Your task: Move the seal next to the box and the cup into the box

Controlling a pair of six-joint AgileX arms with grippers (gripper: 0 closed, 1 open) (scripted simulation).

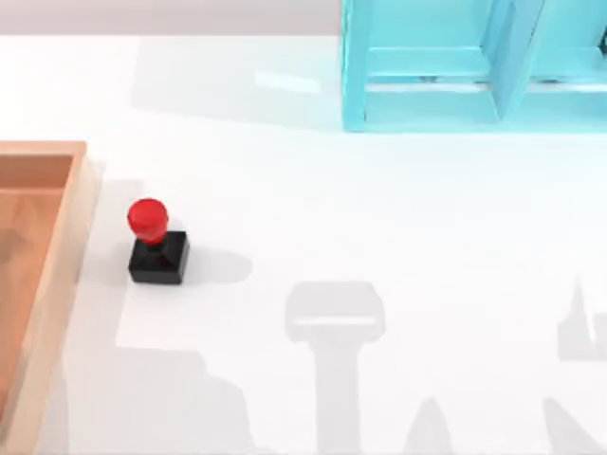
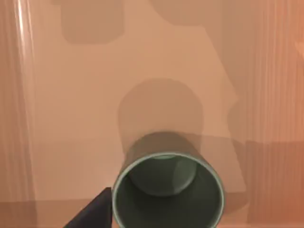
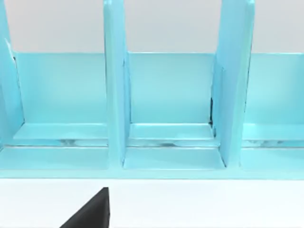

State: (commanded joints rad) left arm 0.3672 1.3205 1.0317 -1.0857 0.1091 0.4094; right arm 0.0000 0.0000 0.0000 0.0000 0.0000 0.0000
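In my left wrist view the cup sits upright just below my left gripper, over the box floor; one dark finger lies beside its rim, and I cannot tell whether it grips. The seal stands upright just beside the box wall. My right gripper faces the blue cabinet; its opening I cannot tell.

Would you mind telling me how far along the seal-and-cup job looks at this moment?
Done, it seems: the seal stands upright on the white table just beside the box rim, apart from it. In hand: the left wrist view shows the cup over the box's wooden floor, a dark finger beside it; whether it is resting or released, I cannot tell. Left: confirming the cup sits inside.
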